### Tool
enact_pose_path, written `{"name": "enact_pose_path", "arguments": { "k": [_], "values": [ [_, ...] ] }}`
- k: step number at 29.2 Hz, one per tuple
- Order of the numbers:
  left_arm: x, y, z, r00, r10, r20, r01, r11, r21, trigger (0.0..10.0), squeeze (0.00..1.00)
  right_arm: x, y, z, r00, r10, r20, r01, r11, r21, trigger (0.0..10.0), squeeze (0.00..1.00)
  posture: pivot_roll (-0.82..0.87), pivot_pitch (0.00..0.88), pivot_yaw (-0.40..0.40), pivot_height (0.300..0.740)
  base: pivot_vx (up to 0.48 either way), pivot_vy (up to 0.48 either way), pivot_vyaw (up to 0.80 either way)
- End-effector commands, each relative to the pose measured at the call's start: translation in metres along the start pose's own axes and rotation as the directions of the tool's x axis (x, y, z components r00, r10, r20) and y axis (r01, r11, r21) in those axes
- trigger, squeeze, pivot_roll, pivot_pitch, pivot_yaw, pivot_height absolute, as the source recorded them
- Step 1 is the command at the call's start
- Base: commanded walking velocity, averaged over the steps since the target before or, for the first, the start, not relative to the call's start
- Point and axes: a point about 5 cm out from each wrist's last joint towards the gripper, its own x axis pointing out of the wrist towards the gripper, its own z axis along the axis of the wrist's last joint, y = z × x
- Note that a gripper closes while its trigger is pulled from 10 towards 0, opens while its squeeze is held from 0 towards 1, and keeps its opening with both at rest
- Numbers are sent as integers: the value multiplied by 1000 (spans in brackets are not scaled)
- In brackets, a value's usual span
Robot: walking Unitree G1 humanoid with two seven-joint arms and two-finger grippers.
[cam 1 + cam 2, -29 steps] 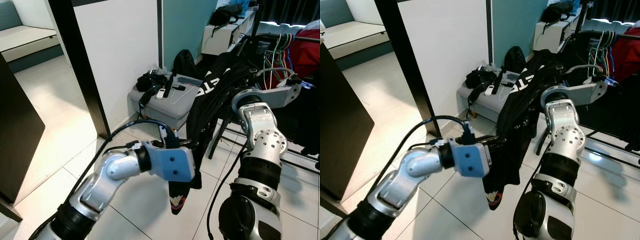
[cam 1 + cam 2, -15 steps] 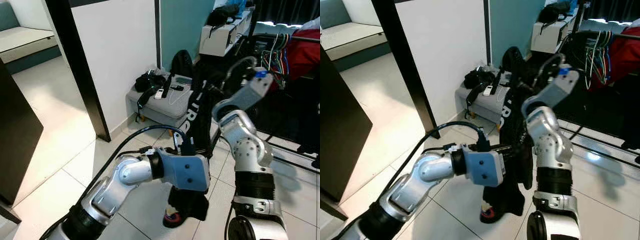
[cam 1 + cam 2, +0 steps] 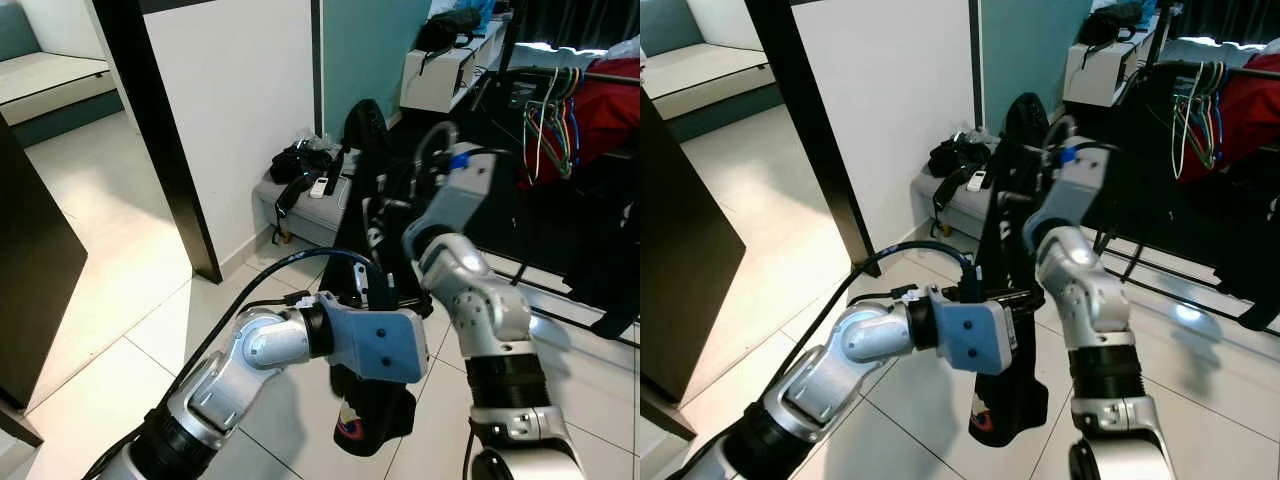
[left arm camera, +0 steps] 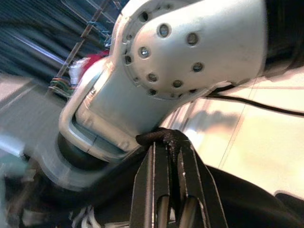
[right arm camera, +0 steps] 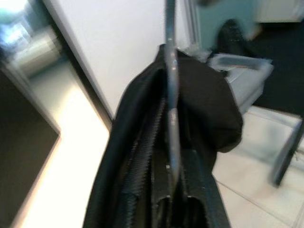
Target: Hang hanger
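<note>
Two hands held one load | right hand [image 5: 172, 202] clamped the stiff, slippery hanger [image 5: 170, 85] | left hand [image 4: 170, 190] pinched the limp black garment [image 3: 1008, 330] below it | grip wire, not cloth.

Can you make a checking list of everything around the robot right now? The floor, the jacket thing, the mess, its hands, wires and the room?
Surface: white tiled floor.
Job's things: black garment on a hanger; clothes rail with coloured hangers.
Clutter: grey padded stool piled with small items; dark bag.
Hands: left hand pinches black fabric; right hand grips the hanger wire.
Cables: black cable loops over the left arm.
Surroundings: white wall panel, dark cabinet.
</note>
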Motion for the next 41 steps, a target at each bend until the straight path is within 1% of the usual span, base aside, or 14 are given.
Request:
{"name": "enact_pose_path", "arguments": {
  "k": [1,7,12,14,15,17,19,20,22,23,25,30,35,41],
  "values": [
    [2,8,10,999,17,51,-20,999,40,10000,0,-4,4,-17,995,39,-92,-46,996,-72,10000,0,-61,65,36,740,0,0,0],
    [-10,16,-1,999,37,-18,-36,998,58,10000,0,-10,-36,-23,987,-71,-141,72,997,-1,10000,0,-55,68,35,740,0,0,0],
    [-13,17,-3,999,39,-30,-37,998,60,10000,0,-12,-44,-21,987,-95,-131,99,995,21,10000,0,-55,68,35,740,0,0,0],
    [-15,17,-5,998,38,-43,-36,998,61,10000,0,-12,-58,-13,985,-136,-102,145,986,87,10000,0,-54,67,32,740,0,0,0],
    [-17,15,-7,998,36,-53,-33,998,57,10000,0,-13,-75,-1,981,-182,-61,191,963,190,10000,0,-53,65,34,740,0,0,0],
    [-17,15,-7,998,36,-53,-33,998,57,10000,0,-13,-75,-1,981,-182,-61,191,963,190,10000,0,-53,65,34,740,0,0,0],
    [-20,11,-8,998,28,-61,-25,998,51,10000,0,-18,-104,22,960,-276,38,230,862,452,10000,0,-50,65,36,740,0,0,0],
    [-20,11,-8,998,28,-61,-25,998,51,10000,0,-18,-104,22,960,-276,38,230,862,452,10000,0,-50,65,36,740,0,0,0],
    [-21,10,-7,998,20,-58,-17,999,49,10000,0,-24,-123,36,912,-393,119,229,728,647,10000,0,-49,63,37,740,0,0,0],
    [-21,10,-7,998,20,-58,-17,999,49,10000,0,-24,-123,36,912,-393,119,229,728,647,10000,0,-49,63,37,740,0,0,0],
    [-19,9,-5,999,15,-46,-13,999,48,10000,0,-28,-129,47,872,-453,188,178,649,740,10000,0,-45,61,39,740,0,0,0],
    [-14,8,2,1000,9,-10,-8,999,47,10000,0,-27,-127,53,855,-472,217,95,552,828,10000,0,-36,56,37,740,0,0,0],
    [-3,0,12,999,-16,48,14,999,48,10000,0,-11,-101,57,892,-387,234,-57,418,907,10000,0,-35,52,40,740,0,0,0],
    [4,-5,17,997,-32,70,28,998,53,10000,0,-5,-84,62,905,-340,255,-113,386,916,10000,0,-35,51,38,740,0,0,0]
  ]
}}
